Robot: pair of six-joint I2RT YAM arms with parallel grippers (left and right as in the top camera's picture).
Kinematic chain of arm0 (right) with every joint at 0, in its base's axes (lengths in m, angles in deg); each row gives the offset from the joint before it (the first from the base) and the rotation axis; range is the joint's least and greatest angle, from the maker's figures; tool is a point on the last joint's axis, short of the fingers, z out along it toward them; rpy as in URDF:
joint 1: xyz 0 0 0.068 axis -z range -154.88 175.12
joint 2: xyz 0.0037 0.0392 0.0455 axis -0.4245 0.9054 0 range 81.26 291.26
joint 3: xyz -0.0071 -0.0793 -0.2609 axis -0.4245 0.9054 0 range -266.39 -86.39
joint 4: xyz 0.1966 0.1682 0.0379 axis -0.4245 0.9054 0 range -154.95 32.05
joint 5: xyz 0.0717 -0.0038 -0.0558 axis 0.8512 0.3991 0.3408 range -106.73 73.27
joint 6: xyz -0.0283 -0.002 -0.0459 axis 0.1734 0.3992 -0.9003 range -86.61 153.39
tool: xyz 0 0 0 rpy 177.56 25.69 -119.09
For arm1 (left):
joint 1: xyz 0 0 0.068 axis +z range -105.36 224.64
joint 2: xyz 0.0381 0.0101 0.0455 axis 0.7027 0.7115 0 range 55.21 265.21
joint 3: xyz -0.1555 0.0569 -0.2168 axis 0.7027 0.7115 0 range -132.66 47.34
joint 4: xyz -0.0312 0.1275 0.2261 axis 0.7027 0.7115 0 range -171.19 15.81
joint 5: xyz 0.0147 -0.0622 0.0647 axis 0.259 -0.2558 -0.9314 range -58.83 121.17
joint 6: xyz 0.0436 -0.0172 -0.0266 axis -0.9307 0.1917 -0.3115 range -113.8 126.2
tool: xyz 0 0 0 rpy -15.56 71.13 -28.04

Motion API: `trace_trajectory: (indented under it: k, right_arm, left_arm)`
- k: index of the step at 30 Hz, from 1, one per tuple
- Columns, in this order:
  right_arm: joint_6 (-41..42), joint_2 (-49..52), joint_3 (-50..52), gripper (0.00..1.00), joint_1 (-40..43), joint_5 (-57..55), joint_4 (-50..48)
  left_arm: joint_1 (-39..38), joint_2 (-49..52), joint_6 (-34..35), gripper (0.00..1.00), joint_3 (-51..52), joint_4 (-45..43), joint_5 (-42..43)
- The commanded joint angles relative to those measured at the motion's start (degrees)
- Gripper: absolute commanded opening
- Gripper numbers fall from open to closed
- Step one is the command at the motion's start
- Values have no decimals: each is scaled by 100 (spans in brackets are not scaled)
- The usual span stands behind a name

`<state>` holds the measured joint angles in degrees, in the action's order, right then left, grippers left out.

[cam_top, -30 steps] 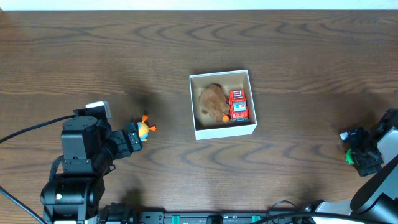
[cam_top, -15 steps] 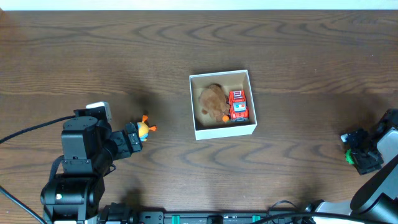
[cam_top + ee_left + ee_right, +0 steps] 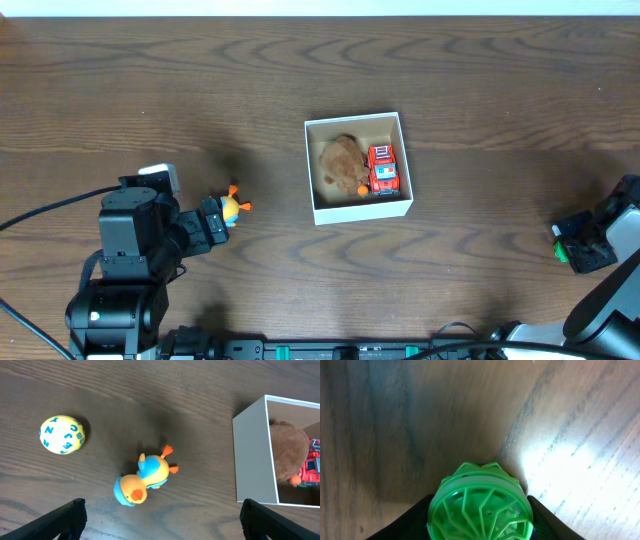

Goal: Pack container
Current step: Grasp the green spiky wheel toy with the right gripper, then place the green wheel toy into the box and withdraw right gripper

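The container is a small white box with a tan inside at the table's middle. It holds a brown plush and a red truck. It also shows at the right of the left wrist view. A yellow and blue duck toy lies left of it on the table. My left gripper is open just before the duck, not touching it. My right gripper at the far right is shut on a green wheel-shaped toy, low over the table.
A yellow ball with blue letters lies on the table left of the duck; it is hidden under my left arm in the overhead view. The dark wooden table stretches all around.
My right gripper has closed on the green toy. The left arm, duck and container have not moved.
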<state>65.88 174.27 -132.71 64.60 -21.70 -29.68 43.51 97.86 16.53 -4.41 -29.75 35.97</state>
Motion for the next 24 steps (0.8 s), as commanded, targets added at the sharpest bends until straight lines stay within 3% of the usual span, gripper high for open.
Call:
trace_trajectory:
  k: [1,6,14,19,24]
  right_arm:
    - [2,66,37,36,63,-52,9]
    - [0,63,24,1,44,365,11]
    - [-407,-435,-442,1,-708,704,492]
    - [-800,-1198,-1202,1,-2002,719,984]
    - [-1104,-1810,-2109,1,-3838,695,1248]
  left_arm:
    - [20,-4,9,98,-98,20,59]
    - [20,-4,9,98,-98,17,59]
    - [20,-4,9,98,-98,15,59]
    - [20,-4,9,98,-98,15,59]
    - [20,-4,9,98,-98,15,59]
